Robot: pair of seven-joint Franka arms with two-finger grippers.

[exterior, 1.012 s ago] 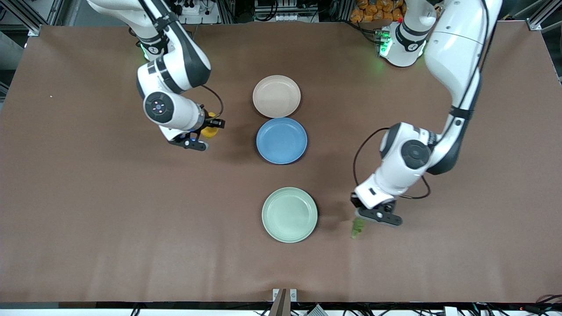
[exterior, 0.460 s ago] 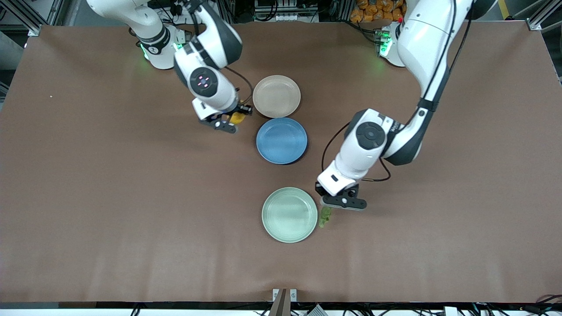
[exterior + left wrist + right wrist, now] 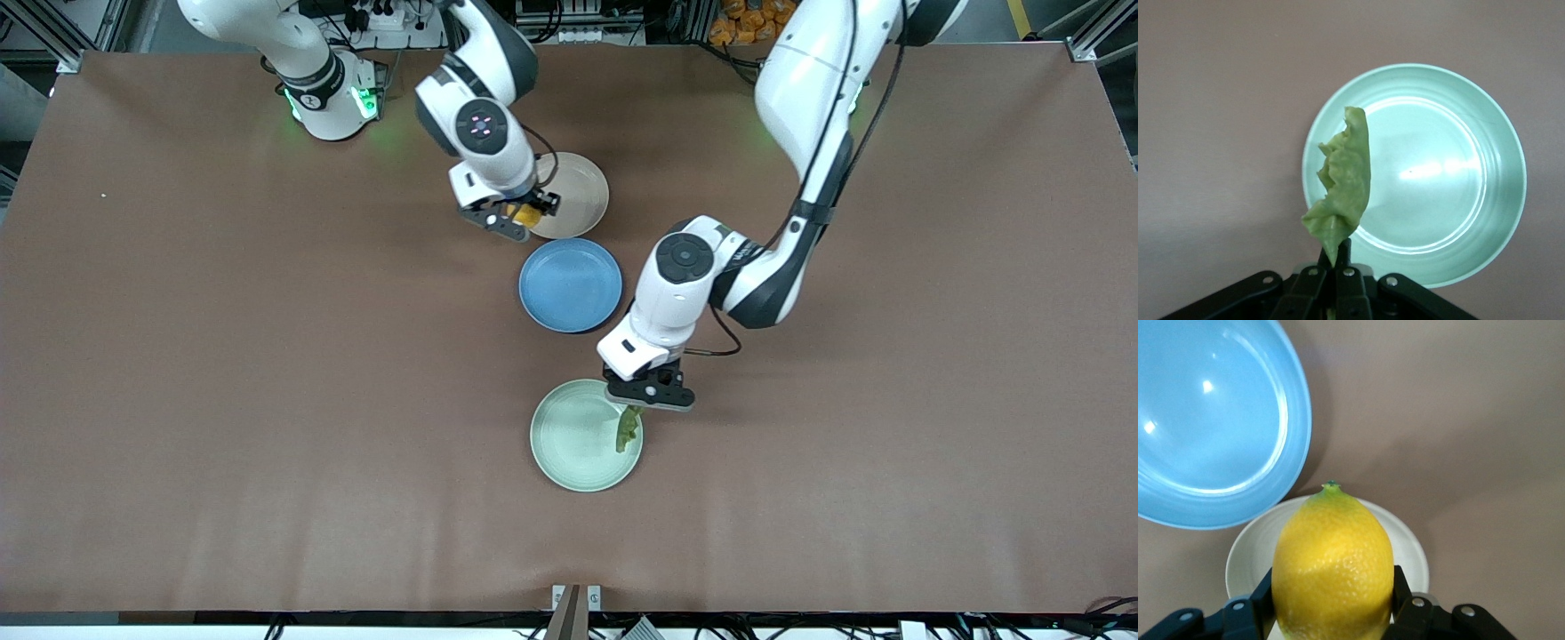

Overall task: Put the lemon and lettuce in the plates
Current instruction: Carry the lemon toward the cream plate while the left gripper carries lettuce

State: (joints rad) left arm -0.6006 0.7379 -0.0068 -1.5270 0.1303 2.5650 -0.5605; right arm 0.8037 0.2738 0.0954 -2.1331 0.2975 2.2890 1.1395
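Observation:
My left gripper [image 3: 637, 409] is shut on the stem of the lettuce [image 3: 628, 430], a crinkled green leaf [image 3: 1341, 180] that hangs over the edge of the mint green plate [image 3: 569, 444] toward the left arm's end. That plate also shows in the left wrist view [image 3: 1451, 173]. My right gripper [image 3: 528, 216] is shut on the lemon [image 3: 526, 214], bright yellow [image 3: 1333, 567], and holds it over the rim of the beige-pink plate [image 3: 578, 191] toward the right arm's end. The beige-pink plate shows under the lemon in the right wrist view [image 3: 1413, 550].
A blue plate [image 3: 570, 284] lies between the two other plates, also in the right wrist view [image 3: 1211, 420]. The brown table cover [image 3: 222, 400] spreads wide on both sides of the plates.
Both arms have swung toward the middle of the table. The left gripper carried the lettuce over the mint green plate's edge. The right gripper carried the lemon to the beige-pink plate's rim.

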